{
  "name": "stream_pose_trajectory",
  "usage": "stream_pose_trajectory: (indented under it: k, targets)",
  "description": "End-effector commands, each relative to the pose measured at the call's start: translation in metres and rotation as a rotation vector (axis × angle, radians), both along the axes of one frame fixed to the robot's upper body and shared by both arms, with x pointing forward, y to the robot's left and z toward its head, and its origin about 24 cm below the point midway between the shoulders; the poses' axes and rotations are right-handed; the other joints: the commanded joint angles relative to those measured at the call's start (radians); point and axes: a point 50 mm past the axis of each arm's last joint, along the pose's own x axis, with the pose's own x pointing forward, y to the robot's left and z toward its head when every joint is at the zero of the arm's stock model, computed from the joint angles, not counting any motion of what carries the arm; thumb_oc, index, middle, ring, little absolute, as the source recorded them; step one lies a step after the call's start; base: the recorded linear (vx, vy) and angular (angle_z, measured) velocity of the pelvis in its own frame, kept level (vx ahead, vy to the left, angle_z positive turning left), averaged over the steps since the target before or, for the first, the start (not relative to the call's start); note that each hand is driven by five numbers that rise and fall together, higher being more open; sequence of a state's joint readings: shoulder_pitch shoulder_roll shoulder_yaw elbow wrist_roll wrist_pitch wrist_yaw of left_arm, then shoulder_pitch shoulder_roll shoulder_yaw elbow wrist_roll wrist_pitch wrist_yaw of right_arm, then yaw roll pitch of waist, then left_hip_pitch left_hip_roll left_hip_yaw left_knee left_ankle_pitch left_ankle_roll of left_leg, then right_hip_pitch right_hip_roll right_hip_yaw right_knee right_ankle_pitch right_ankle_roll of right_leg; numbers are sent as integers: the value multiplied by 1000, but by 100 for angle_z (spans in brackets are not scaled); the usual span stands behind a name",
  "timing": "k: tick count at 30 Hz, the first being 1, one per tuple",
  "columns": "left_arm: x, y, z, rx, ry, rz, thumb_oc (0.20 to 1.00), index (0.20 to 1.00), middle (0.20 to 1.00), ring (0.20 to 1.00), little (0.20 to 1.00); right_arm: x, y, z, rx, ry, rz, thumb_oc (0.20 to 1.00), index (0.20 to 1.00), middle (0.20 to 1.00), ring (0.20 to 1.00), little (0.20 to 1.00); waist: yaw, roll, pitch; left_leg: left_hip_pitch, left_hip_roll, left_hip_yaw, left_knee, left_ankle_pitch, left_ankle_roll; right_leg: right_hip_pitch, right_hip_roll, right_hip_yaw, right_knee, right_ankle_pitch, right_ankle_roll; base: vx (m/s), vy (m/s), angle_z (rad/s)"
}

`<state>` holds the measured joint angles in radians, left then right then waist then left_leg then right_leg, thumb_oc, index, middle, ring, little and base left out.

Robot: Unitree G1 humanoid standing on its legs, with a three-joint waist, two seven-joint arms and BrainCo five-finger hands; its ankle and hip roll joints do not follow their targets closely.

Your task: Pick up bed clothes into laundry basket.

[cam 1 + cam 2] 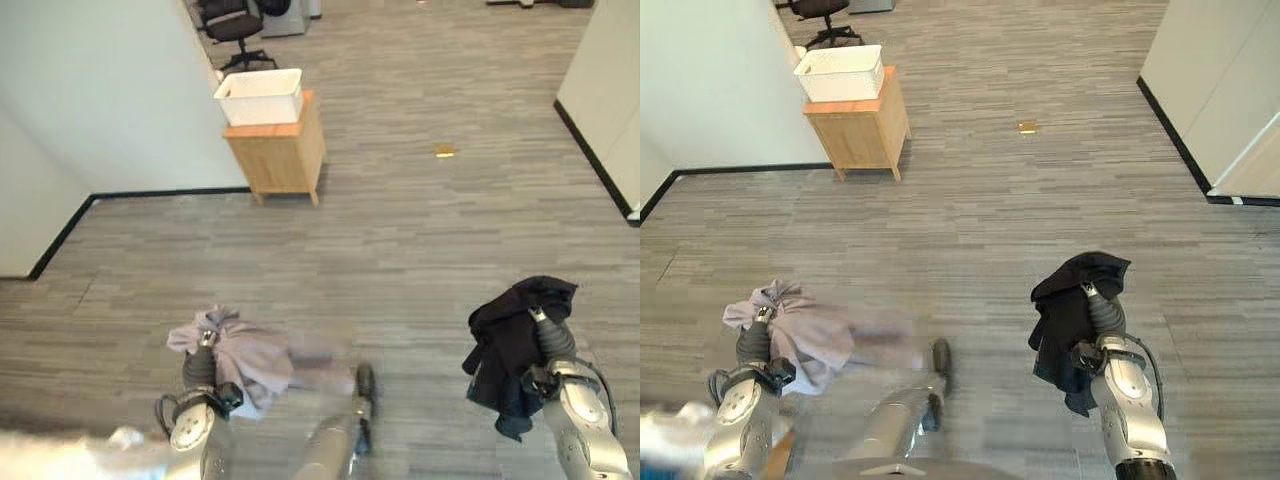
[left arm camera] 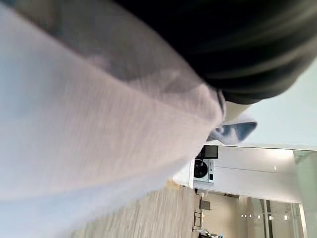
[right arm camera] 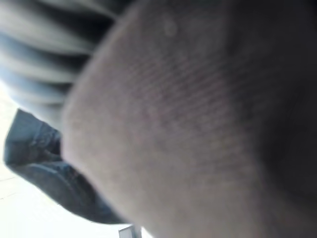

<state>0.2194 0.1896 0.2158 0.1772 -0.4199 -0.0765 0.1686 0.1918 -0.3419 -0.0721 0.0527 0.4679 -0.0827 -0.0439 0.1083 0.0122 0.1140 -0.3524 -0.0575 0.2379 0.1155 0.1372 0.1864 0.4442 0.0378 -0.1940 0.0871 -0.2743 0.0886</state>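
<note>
A white laundry basket (image 1: 260, 97) stands on a small wooden cabinet (image 1: 282, 155) far ahead by the wall. A lavender cloth (image 1: 250, 360) is bunched over my left hand (image 1: 200, 366) and hangs to its right, above the floor. A black garment (image 1: 508, 342) is draped over my right hand (image 1: 556, 343) and hangs down on its left side. Both hands are raised low in front of me, far from the basket. In the left wrist view the lavender cloth (image 2: 99, 129) covers the hand. In the right wrist view dark fabric (image 3: 44, 163) lies right against the camera.
Grey plank floor (image 1: 420, 250) stretches between me and the cabinet. A pale wall (image 1: 100, 100) with a black skirting runs along the left, another wall (image 1: 610, 80) along the right. A black office chair (image 1: 235, 25) stands behind the cabinet. A small yellow scrap (image 1: 444, 152) lies on the floor.
</note>
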Motion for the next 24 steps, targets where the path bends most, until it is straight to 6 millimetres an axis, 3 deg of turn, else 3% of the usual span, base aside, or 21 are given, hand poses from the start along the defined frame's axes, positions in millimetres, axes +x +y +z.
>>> stream_pose_trajectory:
  k: [1,2,3,4,5,6,7,8,9,10,13,14,15,16,17,19,20,21,22,23,24]
  targets:
    - [29,22,61,172,-248,-36,200,200,200,200,200,28,6,46,-66,-226,59,200,200,200,200,200,52,-38,-27,123,82,-82,-98,43,-237,-119,-245,-1,32,165,79,532,297,5]
    - [33,22,66,196,-254,-43,200,200,200,200,200,31,14,46,-40,-240,75,200,200,200,200,200,53,-54,-27,148,35,-76,-54,-36,-169,-212,-304,43,330,381,92,725,417,0]
    - [35,22,71,214,-263,-48,200,200,200,200,200,32,20,45,-7,-245,90,200,200,200,200,200,41,-50,-19,195,12,-88,-53,-65,-145,-262,-326,52,453,474,89,484,351,-14]
    - [35,22,71,214,-263,-48,200,200,200,200,200,33,20,45,-7,-246,91,200,200,200,200,200,43,-48,-21,192,16,-85,-54,-62,-144,-268,-323,56,454,478,89,398,277,15]
    - [37,22,77,235,-281,-59,200,200,200,200,200,34,25,44,-6,-247,109,200,200,200,200,200,30,-38,-7,248,0,-99,-68,-85,-121,-329,-362,41,547,539,88,353,222,40]
    - [39,21,79,244,-283,-74,200,200,200,200,200,35,27,43,-14,-239,116,200,200,200,200,200,10,-24,2,285,2,-114,-87,-98,-111,-377,-343,53,613,509,74,755,289,47]
    - [45,20,84,283,-286,-99,200,200,200,200,200,35,29,43,-6,-235,127,200,200,200,200,200,-27,2,16,368,10,-160,-130,-120,-103,-508,-282,72,705,391,55,776,137,53]
    - [48,18,87,290,-296,-115,200,200,200,200,200,34,32,42,18,-237,142,200,200,200,200,200,-44,6,21,406,12,-181,-148,-132,-108,-576,-257,64,661,326,38,617,56,70]
    - [48,18,87,290,-297,-115,200,200,200,200,200,34,32,42,18,-237,142,200,200,200,200,200,-45,8,20,405,16,-183,-150,-130,-110,-575,-254,60,658,327,35,613,-87,103]
    - [50,16,93,287,-331,-131,200,200,200,200,200,31,29,39,19,-220,155,200,200,200,200,200,-71,8,33,463,22,-226,-163,-156,-128,-637,-240,32,524,287,28,631,-144,93]
    - [49,13,91,266,-335,-145,200,200,200,200,200,25,20,35,-3,-194,124,200,200,200,200,200,-109,-5,35,511,19,-277,-169,-195,-147,-688,-196,50,302,303,40,599,-153,64]
    - [52,10,86,253,-319,-155,200,200,200,200,200,17,13,28,24,-166,81,200,200,200,200,200,-157,-24,33,570,20,-347,-170,-244,-170,-686,-118,152,36,320,71,916,-253,83]
    - [55,8,88,260,-329,-162,200,200,200,200,200,15,11,29,30,-176,69,200,200,200,200,200,-170,-28,38,587,30,-371,-170,-258,-178,-683,-108,195,-47,336,80,936,-262,106]
    - [56,8,87,267,-323,-162,200,200,200,200,200,12,9,29,22,-171,63,200,200,200,200,200,-176,-32,33,603,33,-384,-168,-270,-185,-686,-103,204,-104,362,95,589,-199,146]
    - [54,9,86,282,-315,-158,200,200,200,200,200,11,6,30,7,-174,61,200,200,200,200,200,-181,-38,26,628,42,-395,-161,-278,-196,-694,-106,162,-116,392,105,621,-242,168]
    - [50,10,85,292,-306,-168,200,200,200,200,200,12,5,31,6,-171,72,200,200,200,200,200,-167,-42,14,625,55,-394,-76,-282,-217,-658,-126,119,-73,392,83,540,-225,90]
    - [47,9,80,282,-287,-171,200,200,200,200,200,15,5,31,7,-174,82,200,200,200,200,200,-161,-33,5,619,71,-381,-14,-252,-234,-648,-123,107,-45,382,65,671,-306,-3]
    - [45,11,72,254,-262,-144,200,200,200,200,200,22,1,37,0,-193,73,200,200,200,200,200,-153,-31,9,522,94,-336,326,-93,-276,-587,-123,83,-30,358,24,549,-239,-19]
    - [45,11,72,254,-262,-144,200,200,200,200,200,23,2,37,1,-194,73,200,200,200,200,200,-156,-27,6,517,98,-338,334,-101,-275,-588,-120,80,-30,353,26,465,-301,7]
    - [45,12,72,229,-270,-132,200,200,200,200,200,23,-1,40,22,-215,53,200,200,200,200,200,-141,-47,23,407,94,-303,518,-63,-285,-536,-129,73,-47,338,-1,245,-229,36]
    - [45,12,71,205,-274,-126,200,200,200,200,200,24,-4,43,37,-235,40,200,200,200,200,200,-121,-62,42,340,86,-282,651,-72,-283,-494,-130,69,-61,323,-19,377,-347,53]
